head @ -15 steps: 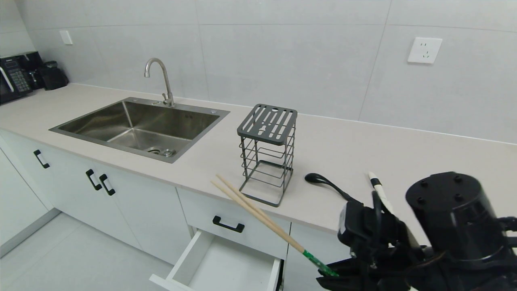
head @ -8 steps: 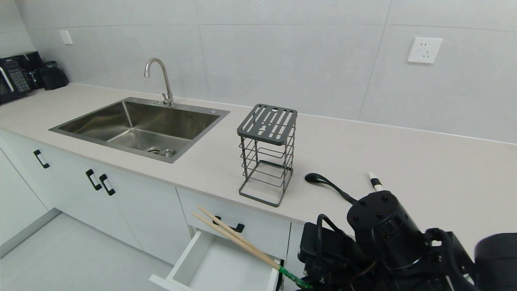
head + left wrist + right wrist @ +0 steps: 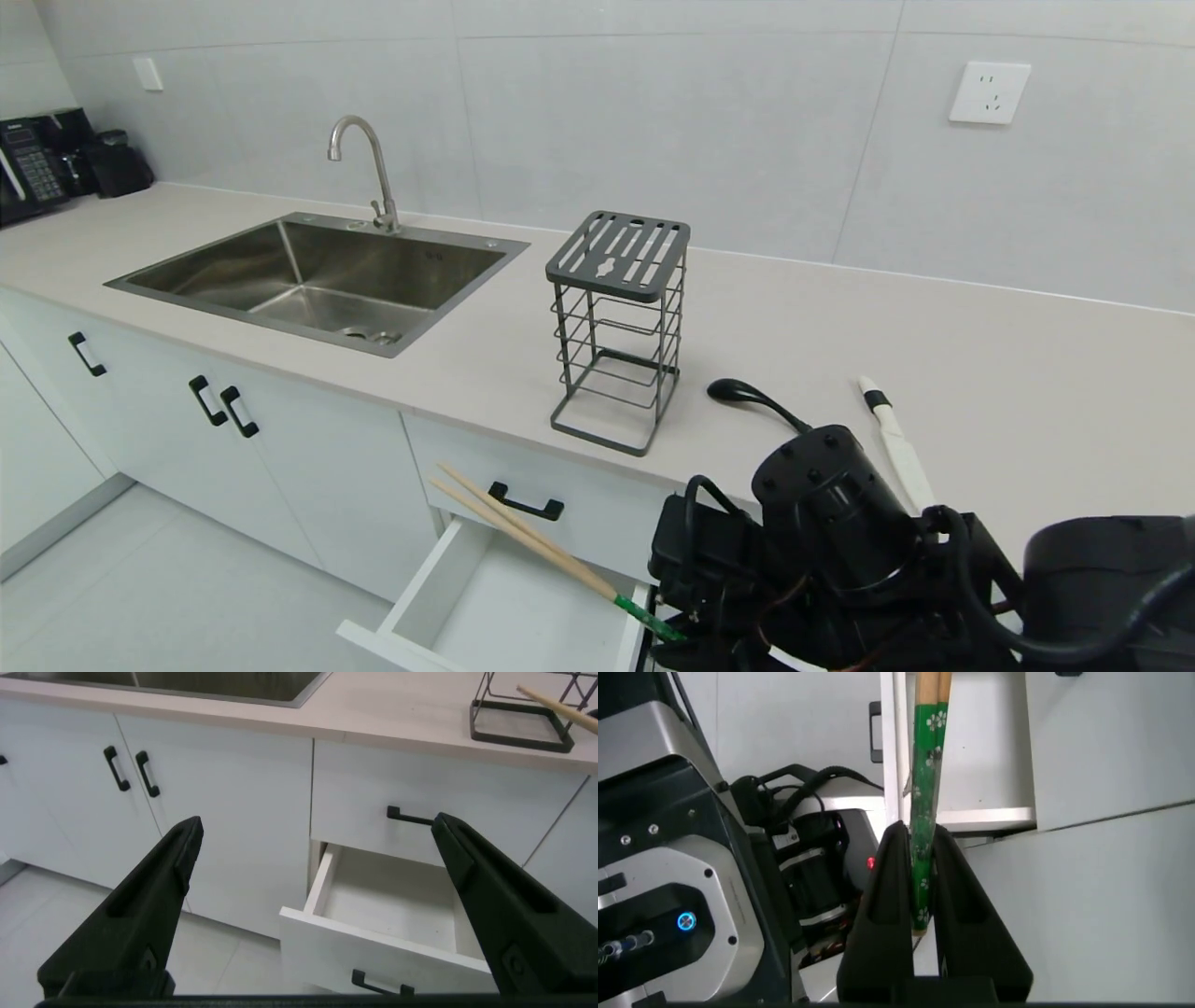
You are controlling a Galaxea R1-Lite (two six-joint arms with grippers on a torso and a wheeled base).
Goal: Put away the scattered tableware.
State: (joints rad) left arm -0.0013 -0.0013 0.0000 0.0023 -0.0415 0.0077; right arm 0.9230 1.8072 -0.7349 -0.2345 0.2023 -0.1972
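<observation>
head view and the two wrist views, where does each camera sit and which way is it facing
Head view: on the robot's head, facing forward and down over counter, sink and rack; right arm shows low right.
Left wrist view: on the left wrist, facing the cabinets and open drawer; the open left hand frames it.
Right wrist view: on the right wrist, looking along the chopsticks toward the drawer; right hand shut on them.
Shared: all three see drawer and chopsticks.
</observation>
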